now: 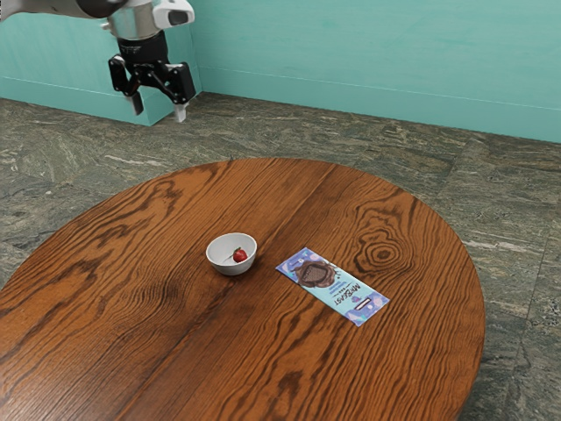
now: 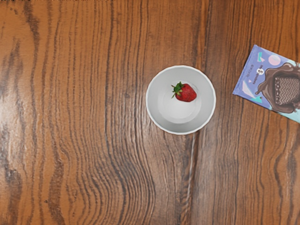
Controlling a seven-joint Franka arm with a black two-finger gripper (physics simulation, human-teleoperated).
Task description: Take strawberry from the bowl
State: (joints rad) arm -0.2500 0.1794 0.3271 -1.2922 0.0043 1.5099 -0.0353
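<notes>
One round table (image 1: 175,351). One white bowl (image 2: 156,101), well in from the edge; its wall rings one strawberry (image 2: 186,93), lying inside. One wrapped chocolate bar (image 1: 335,286) flat near the bowl, towards the table's edge at the exterior view's right. One gripper (image 1: 159,108), fingers wide apart.

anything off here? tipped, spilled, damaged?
Nothing stands out. The bowl is upright, the strawberry inside looks whole with its leaves on, and the chocolate bar lies flat beside the bowl, its wrapper showing no tear. No spill visible. The claw is open and empty.
</notes>
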